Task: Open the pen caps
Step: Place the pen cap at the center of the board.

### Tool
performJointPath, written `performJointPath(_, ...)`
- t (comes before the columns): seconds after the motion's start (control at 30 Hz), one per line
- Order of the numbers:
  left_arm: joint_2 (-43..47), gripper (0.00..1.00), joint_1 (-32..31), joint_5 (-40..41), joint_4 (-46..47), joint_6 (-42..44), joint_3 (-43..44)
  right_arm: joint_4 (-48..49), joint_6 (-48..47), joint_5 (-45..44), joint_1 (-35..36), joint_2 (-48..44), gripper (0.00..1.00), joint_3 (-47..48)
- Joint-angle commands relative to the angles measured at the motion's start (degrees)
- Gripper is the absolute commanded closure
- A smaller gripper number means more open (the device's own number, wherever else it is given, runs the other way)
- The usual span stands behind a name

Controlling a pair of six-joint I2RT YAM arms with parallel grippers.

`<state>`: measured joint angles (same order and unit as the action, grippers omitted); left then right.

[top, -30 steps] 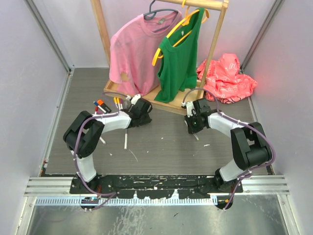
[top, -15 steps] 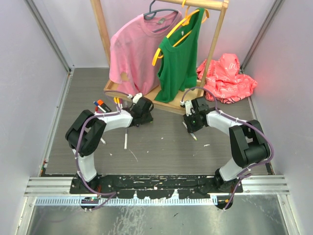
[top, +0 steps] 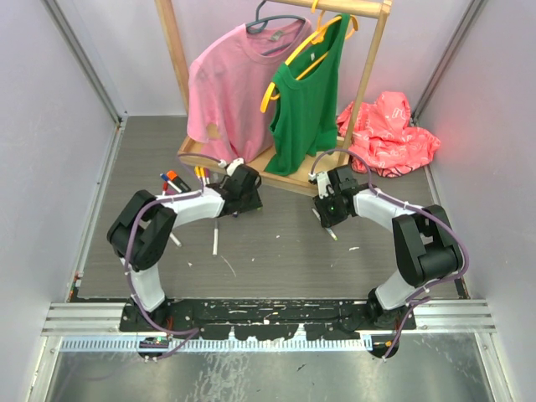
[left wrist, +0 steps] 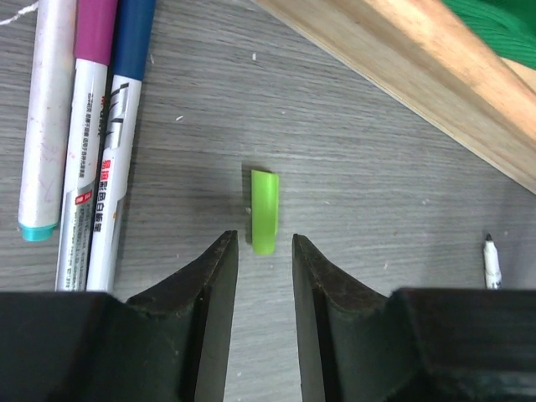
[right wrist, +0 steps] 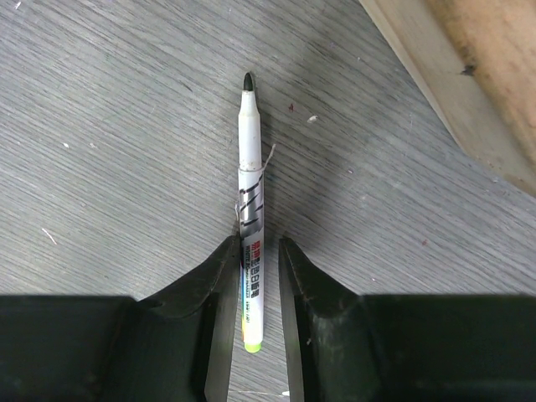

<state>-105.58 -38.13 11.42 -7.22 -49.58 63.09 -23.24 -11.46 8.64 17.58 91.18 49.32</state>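
Note:
A green pen cap (left wrist: pixel 265 211) lies loose on the grey table just ahead of my left gripper (left wrist: pixel 261 239), which is open and empty. Markers with a purple cap (left wrist: pixel 94 25) and a blue cap (left wrist: pixel 132 33) lie to its left, beside a teal-ended one (left wrist: pixel 40 126). My right gripper (right wrist: pixel 258 243) is open around an uncapped white marker (right wrist: pixel 250 201) with a green tail; it touches the left finger, with a gap to the right finger. From above, the left gripper (top: pixel 243 191) and the right gripper (top: pixel 328 213) sit low by the rack base. More capped markers (top: pixel 173 179) lie at the left.
The wooden clothes rack base (top: pixel 280 167) runs just behind both grippers and shows in the wrist views (left wrist: pixel 402 67) (right wrist: pixel 477 92). A pink shirt (top: pixel 230 84) and a green top (top: pixel 306 92) hang above. Red cloth (top: pixel 389 134) lies back right. Loose white barrels (top: pixel 214 239) lie nearer.
The right gripper has shifted slightly towards the rack. The left gripper has edged a little farther back. The marker stays on the table by the right gripper.

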Motion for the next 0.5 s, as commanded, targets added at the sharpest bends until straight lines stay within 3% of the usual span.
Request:
performJointPath(0.0,6.1,0.65,0.1,-1.3,-0.2,2.5,-0.7,-1.7,-0.1,0.0,0.2,-0.7,0.69,1.8)
performJointPath(0.27,10.8,0.61,0.1,-3.3,-3.6,10.3,-2.8,-1.5,-0.4,2.3,0.0,-3.6,0.64,2.4)
performJointPath(0.47,20.2,0.59,0.1,-1.0,0.8,15.6,-13.4,-1.5,-0.5,3.6,-0.3,-5.1,0.63,2.7)
